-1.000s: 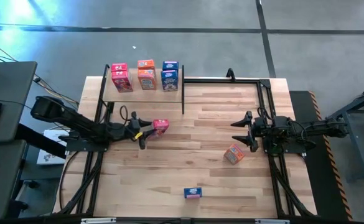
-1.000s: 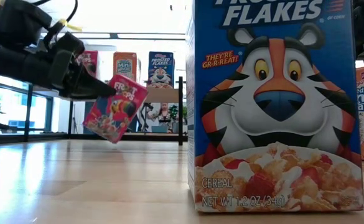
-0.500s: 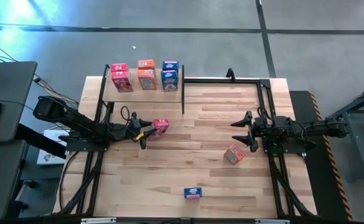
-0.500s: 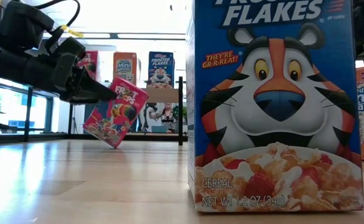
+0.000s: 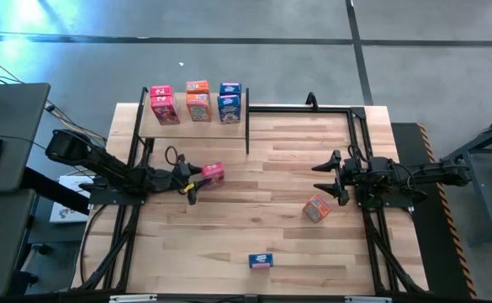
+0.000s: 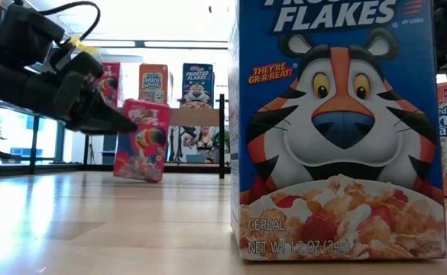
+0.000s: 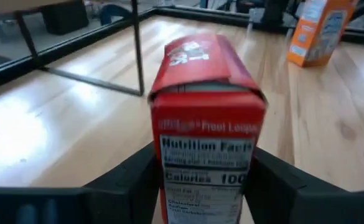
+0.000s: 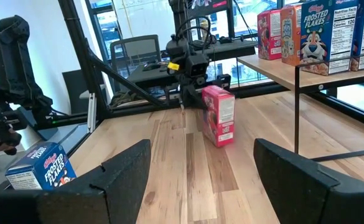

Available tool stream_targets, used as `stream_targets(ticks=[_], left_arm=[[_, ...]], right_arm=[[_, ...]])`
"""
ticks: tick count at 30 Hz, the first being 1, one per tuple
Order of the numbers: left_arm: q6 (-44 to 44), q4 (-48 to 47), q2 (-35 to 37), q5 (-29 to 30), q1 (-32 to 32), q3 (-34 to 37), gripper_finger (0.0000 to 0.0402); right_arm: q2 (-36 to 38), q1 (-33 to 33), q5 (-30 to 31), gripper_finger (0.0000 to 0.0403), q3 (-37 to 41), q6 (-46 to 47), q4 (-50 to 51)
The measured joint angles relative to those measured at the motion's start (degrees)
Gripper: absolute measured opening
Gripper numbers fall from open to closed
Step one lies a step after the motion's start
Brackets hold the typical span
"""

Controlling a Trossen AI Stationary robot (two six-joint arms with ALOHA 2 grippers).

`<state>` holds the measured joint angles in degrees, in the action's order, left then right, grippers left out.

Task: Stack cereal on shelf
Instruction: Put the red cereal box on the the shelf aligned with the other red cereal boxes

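Low view | pink cereal box (image 6: pixel 141 140) upright — long axis vertical

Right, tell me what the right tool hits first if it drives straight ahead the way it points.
The right tool points across the table toward the left arm. Its own wrist view puts the pink box straight ahead, with bare tabletop before it, so that box likely comes first. The left tool sits right behind it.

Blue box (image 6: pixel 338 130) cropped at top; left pincer (image 6: pixel 120 122) contact perhaps unclear.
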<state>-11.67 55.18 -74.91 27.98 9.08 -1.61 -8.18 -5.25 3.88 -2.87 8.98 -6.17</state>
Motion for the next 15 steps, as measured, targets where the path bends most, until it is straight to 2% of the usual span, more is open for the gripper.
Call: stream_targets(ticks=[6, 15], left_arm=[[-0.5, 0.6, 0.1, 1.8, 0.9, -0.1, 0.0219], [-1.7, 1.0, 0.6, 3.9, 2.8, -0.1, 0.0221]], right_arm=[[0.0, 0.0, 0.0, 0.0278, 0.0, 0.0, 0.0], [0.0, 0.0, 0.0, 0.0278, 0.0, 0.0, 0.0]])
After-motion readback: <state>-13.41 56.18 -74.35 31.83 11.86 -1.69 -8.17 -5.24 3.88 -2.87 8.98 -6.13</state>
